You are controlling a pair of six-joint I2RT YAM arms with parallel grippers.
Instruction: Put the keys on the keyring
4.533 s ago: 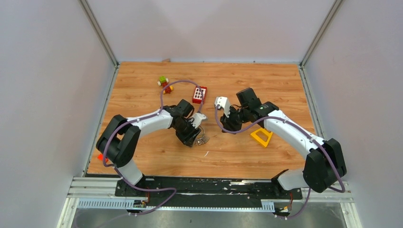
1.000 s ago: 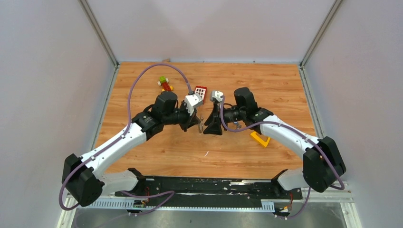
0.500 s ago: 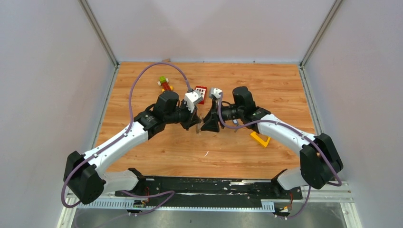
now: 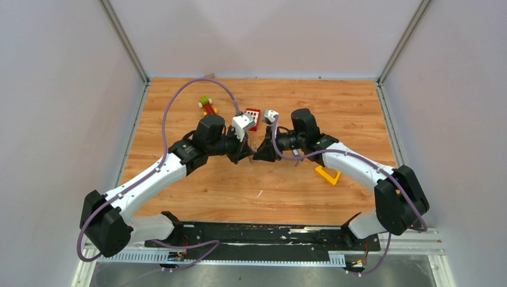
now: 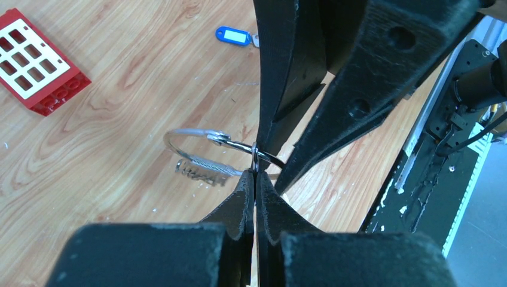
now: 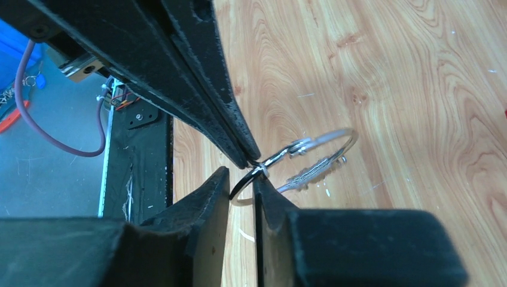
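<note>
the left gripper (image 5: pixel 255 173) is clenched on the keyring (image 5: pixel 186 131), held above the middle of the worktop (image 4: pixel 335 101), a silver key (image 5: pixel 200 170) just under it. the right gripper (image 6: pixel 241 178) straddles the ring's wire, jaws narrowly apart. the blue-tagged key (image 5: pixel 236 36) lies on the wood, well apart.

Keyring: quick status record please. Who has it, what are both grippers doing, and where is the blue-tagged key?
keyring: held above the table, one silver key hanging from it
left gripper: shut on the keyring
right gripper: open, narrow gap, ring wire between its fingertips
blue-tagged key: lying on the table, apart from the ring
</note>
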